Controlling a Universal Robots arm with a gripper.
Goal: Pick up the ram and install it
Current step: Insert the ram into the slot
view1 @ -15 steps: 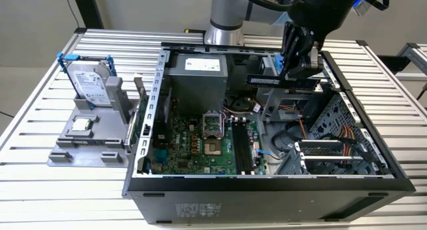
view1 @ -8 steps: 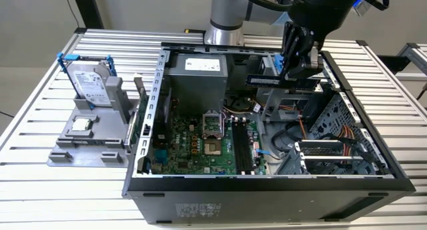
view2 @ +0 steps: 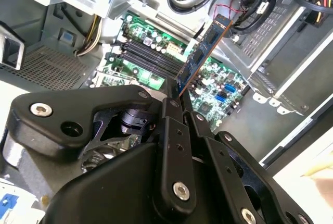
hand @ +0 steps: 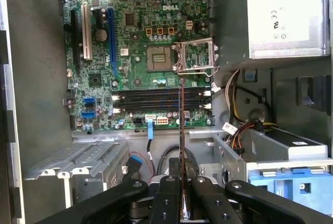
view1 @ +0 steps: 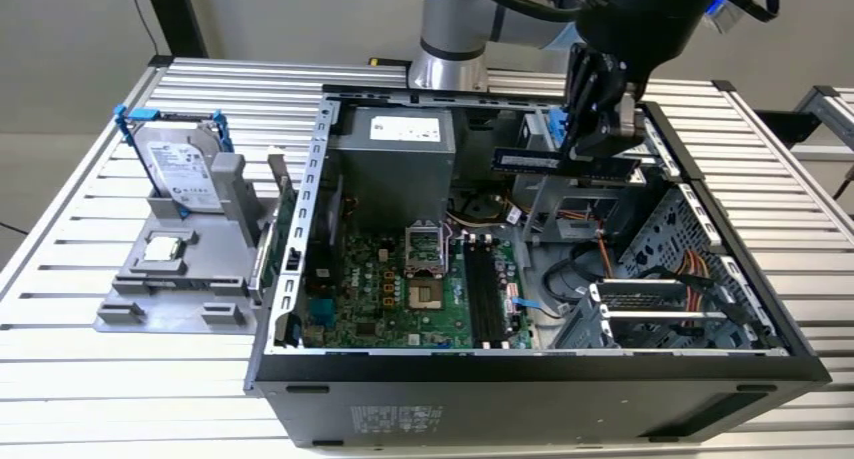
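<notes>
The gripper (view1: 597,139) is clenched on the ram (view1: 527,160) and holds it in the air above the open computer case (view1: 534,374), over the case's far side in the exterior view. The stick lies level there, poking out toward the exterior view's left. In the second wrist view the ram (view2: 202,54) juts out from between the pinching fingers (view2: 171,114), with the green motherboard (view2: 213,86) beyond. In the first wrist view it shows edge-on, a thin line (hand: 182,146) across the long black slots (hand: 151,99), not touching them.
</notes>
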